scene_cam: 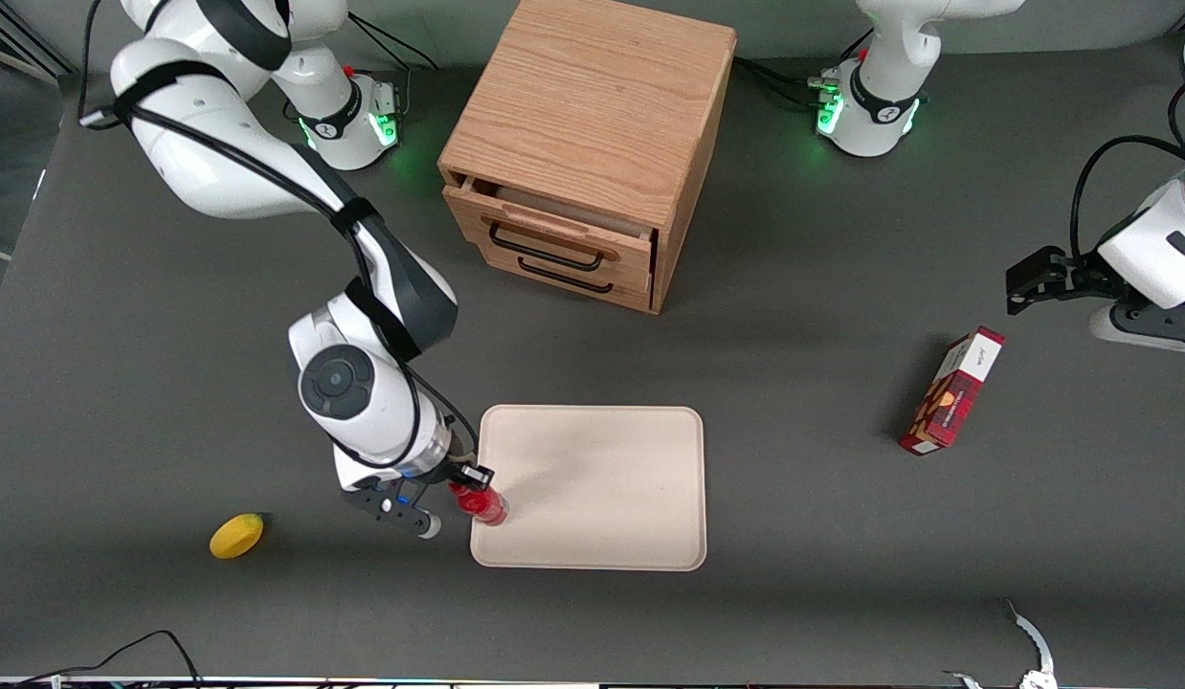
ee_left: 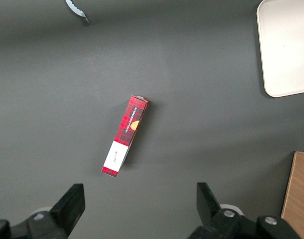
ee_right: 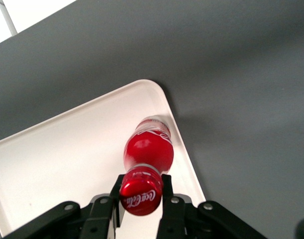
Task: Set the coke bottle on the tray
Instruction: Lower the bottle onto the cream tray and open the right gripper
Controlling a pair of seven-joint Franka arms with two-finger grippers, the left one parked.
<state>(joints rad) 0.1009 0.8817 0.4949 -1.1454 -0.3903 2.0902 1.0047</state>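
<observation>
your gripper (scene_cam: 456,491) is clamped on the neck of the bottle (scene_cam: 481,502), one finger (ee_right: 169,199) pressed to each side just under the red cap. the bottle is held above the tray (scene_cam: 612,459), close inside its rim at the corner toward the working arm's end. in the wrist view the bottle (ee_right: 148,149) base hangs over the tray (ee_right: 57,154) surface. a lemon (scene_cam: 236,535) lies on the table toward the working arm's end; a carton (scene_cam: 951,390) lies toward the parked arm's end. the cabinet (scene_cam: 592,134) sits farther from the front camera than the tray, top drawer slightly open.
</observation>
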